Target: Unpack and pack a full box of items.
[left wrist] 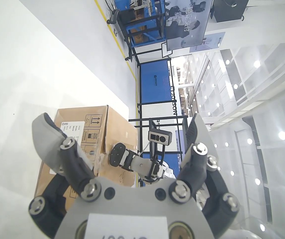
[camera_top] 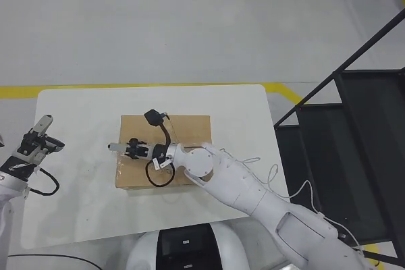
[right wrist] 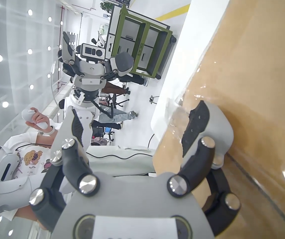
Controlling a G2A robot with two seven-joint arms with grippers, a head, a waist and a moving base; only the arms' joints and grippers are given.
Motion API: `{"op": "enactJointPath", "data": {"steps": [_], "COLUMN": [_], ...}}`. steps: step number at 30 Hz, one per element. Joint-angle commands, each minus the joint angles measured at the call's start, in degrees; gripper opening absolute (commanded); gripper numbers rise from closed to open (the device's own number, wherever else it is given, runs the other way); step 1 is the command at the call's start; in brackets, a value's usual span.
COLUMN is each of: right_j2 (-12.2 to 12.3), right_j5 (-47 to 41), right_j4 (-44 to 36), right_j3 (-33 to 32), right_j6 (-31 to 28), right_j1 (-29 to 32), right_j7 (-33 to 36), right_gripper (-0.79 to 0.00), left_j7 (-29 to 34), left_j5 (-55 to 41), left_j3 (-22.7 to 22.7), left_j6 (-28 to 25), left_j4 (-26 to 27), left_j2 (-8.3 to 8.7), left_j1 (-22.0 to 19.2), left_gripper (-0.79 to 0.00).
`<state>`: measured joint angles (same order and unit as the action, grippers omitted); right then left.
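A shut cardboard box (camera_top: 189, 131) sealed with clear tape sits in the middle of the white table (camera_top: 74, 209). My right gripper (camera_top: 123, 146) is at the box's left edge and stands open. In the right wrist view the gripper (right wrist: 137, 125) has one finger pad (right wrist: 197, 125) just above the box by its taped seam, while the other finger is up in the air. My left gripper (camera_top: 48, 131) hovers open over the table's left edge, apart from the box. Its wrist view shows the gripper (left wrist: 120, 130) open, the labelled box (left wrist: 118, 128) and the right gripper (left wrist: 117, 156) beyond.
A black metal stair frame (camera_top: 351, 135) stands just right of the table. A yellow floor line (camera_top: 13, 91) runs behind the table. Bare table surface lies to the left of the box and in front of it.
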<state>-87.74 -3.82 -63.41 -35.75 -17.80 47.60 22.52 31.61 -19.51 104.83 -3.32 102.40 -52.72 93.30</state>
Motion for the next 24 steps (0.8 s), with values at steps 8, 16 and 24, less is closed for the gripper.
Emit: {"op": "enactJointPath", "data": {"steps": [8,16,24], "right_j2": [-3.8,-0.2,4.0], "right_j5": [-5.1,-1.3,4.3], "right_j4": [4.4,-0.8,-16.6], "right_j3": [1.7,-10.0,-24.6], "right_j6": [-6.6,-14.6,-12.5], "right_j1": [-3.5,4.2,21.4], "right_j7": [-0.8,-10.6,-22.7], "right_gripper": [0.0,0.0,0.0], "left_j7": [0.0,0.0,0.0], "left_j5": [0.0,0.0,0.0], "left_j3": [0.0,0.0,0.0], "left_j6": [0.0,0.0,0.0], "left_j4": [0.0,0.0,0.0], "left_j2": [0.0,0.0,0.0], "left_j1": [0.0,0.0,0.0], "left_gripper": [0.0,0.0,0.0]}}
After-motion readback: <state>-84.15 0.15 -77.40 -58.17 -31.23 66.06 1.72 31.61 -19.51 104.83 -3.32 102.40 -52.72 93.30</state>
